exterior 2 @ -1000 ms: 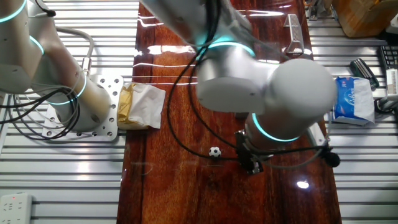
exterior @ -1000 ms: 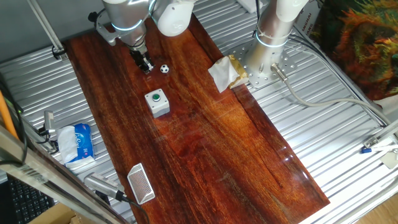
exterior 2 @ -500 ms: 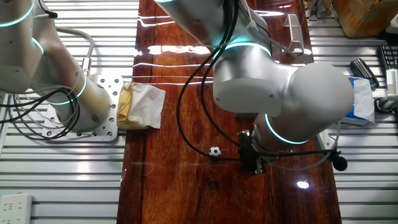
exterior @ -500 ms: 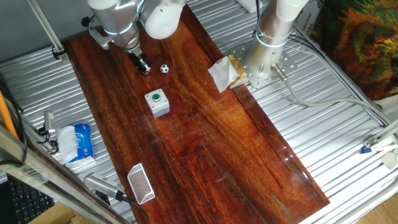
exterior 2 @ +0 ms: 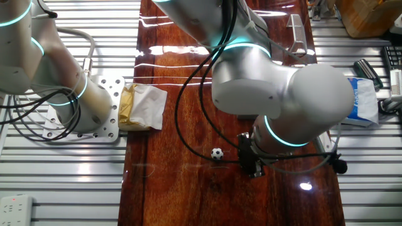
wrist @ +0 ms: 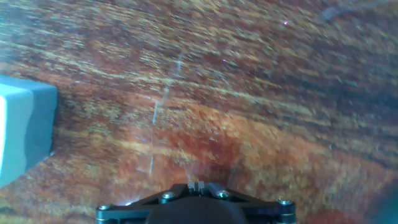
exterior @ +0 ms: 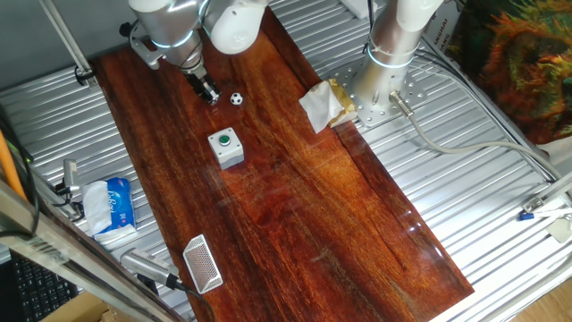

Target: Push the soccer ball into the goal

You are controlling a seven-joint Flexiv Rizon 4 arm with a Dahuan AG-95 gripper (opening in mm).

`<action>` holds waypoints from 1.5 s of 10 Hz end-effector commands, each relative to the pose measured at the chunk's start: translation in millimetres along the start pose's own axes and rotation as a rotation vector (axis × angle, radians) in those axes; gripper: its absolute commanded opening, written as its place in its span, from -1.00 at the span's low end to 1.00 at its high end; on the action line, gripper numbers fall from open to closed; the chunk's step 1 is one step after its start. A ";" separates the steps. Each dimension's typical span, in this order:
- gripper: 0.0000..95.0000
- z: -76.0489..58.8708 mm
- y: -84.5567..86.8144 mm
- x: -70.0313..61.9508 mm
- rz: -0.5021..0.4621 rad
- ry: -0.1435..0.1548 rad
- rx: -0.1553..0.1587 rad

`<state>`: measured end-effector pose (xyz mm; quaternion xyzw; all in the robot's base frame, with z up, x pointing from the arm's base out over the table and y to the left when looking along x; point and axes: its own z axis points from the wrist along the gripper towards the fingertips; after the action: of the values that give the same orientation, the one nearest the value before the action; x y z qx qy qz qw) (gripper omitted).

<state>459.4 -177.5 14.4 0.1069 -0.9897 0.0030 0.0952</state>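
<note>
– Since you hang so low over the counter (exterior: 313, 224), what is your hand (exterior: 208, 94) doing?

– My hand is down close to the wood. My two fingers look pressed together with nothing between them. I think that is good for pushing, because shut fingers make one blunt stick.

– Where is the soccer ball (exterior: 236, 99)?

– It sits on the wood just beside my hand, not touching it. It is on the side toward the crumpled paper (exterior: 323, 105). My hand camera does not see the ball at all. It only sees wood and a corner of the grey box.

– What grey box?

– The button box (exterior: 226, 148), with a green button on top. It stands a bit farther down the counter than the ball.

– And the goal (exterior: 202, 264)?

– The goal is far away, at the other end of the counter, well past the button box. It stands up on its edge. Nothing is in its net, so the job is not done.

– Can you just push now?

– I don't think so. I am at the ball's side, not behind it. I guess I must get to the side away from the goal first. The button box also looks to be about in the way, so the ball may bump it.

– Anything else far off?

– A blue tissue pack (exterior: 112, 204) lies off the wood, near the goal's end.
</note>
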 end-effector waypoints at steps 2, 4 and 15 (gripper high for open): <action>-1.00 -3.5 1.1 18.2 0.033 0.052 -0.024; -1.00 -5.5 5.7 26.4 0.064 0.072 -0.038; -1.00 9.3 34.8 42.2 0.232 0.065 -0.124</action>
<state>409.2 -159.4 12.5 -0.0041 -0.9899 -0.0452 0.1341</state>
